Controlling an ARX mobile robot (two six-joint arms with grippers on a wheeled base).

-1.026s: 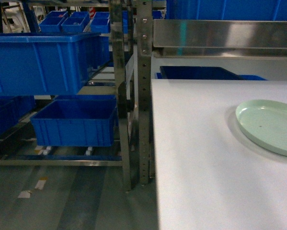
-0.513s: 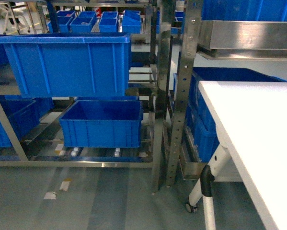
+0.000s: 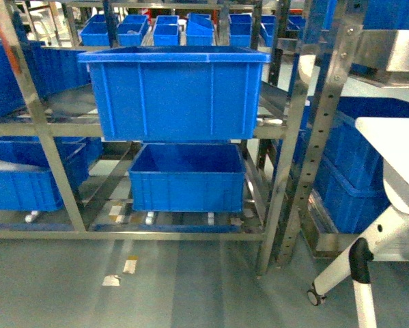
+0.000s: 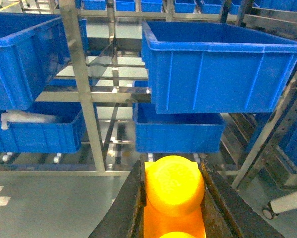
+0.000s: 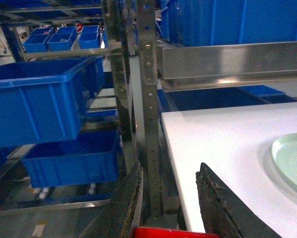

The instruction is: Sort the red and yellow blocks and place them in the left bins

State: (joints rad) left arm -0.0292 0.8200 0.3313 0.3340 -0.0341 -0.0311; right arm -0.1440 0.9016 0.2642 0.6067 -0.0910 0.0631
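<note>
Left fingers [image 4: 173, 208]: we clamp the glossy yellow brick [image 4: 174, 191] between them.
Ahead: smooth blue crate [image 4: 222, 69] on steel rack [image 4: 84, 94].
Right fingers [image 5: 169, 198]: parted; red block [image 5: 168, 232] between; white surface [image 5: 227, 144] beyond.

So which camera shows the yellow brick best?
The left wrist view: the yellow brick fills the bottom centre, clamped in the left gripper, a round stud showing. The head and right wrist views show none of it.

Head view faces rack [image 3: 286, 137] frontally; both wrist views look forward, sharing upper crate [image 3: 177, 96].
</note>
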